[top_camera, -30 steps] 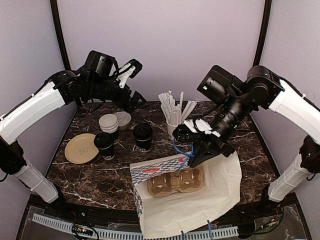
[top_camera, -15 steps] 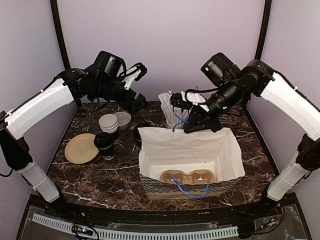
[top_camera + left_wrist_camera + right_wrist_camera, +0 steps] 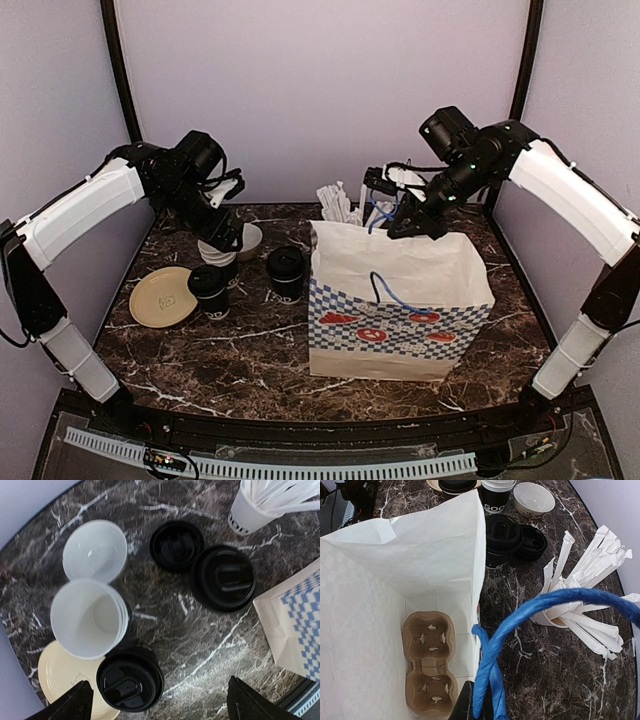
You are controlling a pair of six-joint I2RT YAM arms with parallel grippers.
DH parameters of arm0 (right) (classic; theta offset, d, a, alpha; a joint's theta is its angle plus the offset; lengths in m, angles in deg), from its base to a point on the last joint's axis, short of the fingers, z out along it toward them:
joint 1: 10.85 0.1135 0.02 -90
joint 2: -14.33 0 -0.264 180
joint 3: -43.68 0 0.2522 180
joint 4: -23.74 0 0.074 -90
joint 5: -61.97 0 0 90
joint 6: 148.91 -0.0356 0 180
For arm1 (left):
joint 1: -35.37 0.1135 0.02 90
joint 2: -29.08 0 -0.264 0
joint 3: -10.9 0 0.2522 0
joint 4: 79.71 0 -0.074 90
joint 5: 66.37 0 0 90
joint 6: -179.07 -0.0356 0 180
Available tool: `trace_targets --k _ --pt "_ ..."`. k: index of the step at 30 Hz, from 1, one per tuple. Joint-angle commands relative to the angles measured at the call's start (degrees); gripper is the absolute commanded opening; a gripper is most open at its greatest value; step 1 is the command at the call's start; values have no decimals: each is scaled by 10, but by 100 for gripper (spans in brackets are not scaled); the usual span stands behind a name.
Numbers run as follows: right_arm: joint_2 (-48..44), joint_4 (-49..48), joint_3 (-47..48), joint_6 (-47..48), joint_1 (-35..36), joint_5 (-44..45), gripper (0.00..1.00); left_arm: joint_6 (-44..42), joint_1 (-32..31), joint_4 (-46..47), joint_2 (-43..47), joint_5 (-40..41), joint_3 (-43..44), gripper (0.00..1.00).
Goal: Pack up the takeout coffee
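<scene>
One takeout coffee (image 3: pixel 286 268) stood upright on the desk (image 3: pixel 200 360) just left of the paper bag (image 3: pixel 400 300), left end effector (image 3: pixel 225 238) held apart above the cup stack (image 3: pixel 87 617), right end effector (image 3: pixel 383 200) clamped on the blue handle (image 3: pixel 555 605).

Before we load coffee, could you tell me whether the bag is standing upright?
Upright: the bag stands on its base, top open, carrier flat inside.

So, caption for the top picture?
Right gripper holds the bag by its blue handle; open left gripper hovers above the cups.
</scene>
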Motion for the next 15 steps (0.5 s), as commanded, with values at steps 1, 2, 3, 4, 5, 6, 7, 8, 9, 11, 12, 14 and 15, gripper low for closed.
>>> trace_targets --k 1,2,3,4,5,6,7,8,9,11,12,14,15 --pt "1 -27 -13 1 -6 -4 3 26 36 -80 -12 -30 -41 95" --pt "1 -29 -13 0 -6 -5 7 25 45 -79 -14 -31 -45 95" --pt "1 -30 -11 0 -6 -6 10 21 48 -77 -19 -32 -51 95" --pt "1 -30 -9 -3 -8 -6 15 20 52 -78 -22 -30 -52 95" --pt "-1 -30 -5 -5 -9 -5 21 16 53 -77 -26 -27 -52 95" --pt "-3 -29 -2 -5 -10 -5 25 15 53 -76 -28 -26 -51 95" --pt "-6 -28 1 -6 -11 -4 30 14 54 -73 -30 -27 -52 95" --pt "-10 -29 1 -7 -12 -2 36 12 54 -72 -31 -27 -52 95" --pt "-14 -30 2 -9 -14 -1 40 12 53 -73 -35 -22 -52 95" --pt "-22 -32 2 -12 -17 0 47 15 54 -79 -43 -6 -51 95" --pt "-25 -31 3 -14 -17 0 51 17 54 -81 -45 -2 -53 95" --pt "-33 -33 2 -18 -18 -1 54 16 56 -85 -51 3 -60 95" --pt "-38 -35 0 -20 -18 -2 55 17 57 -88 -56 5 -62 93"
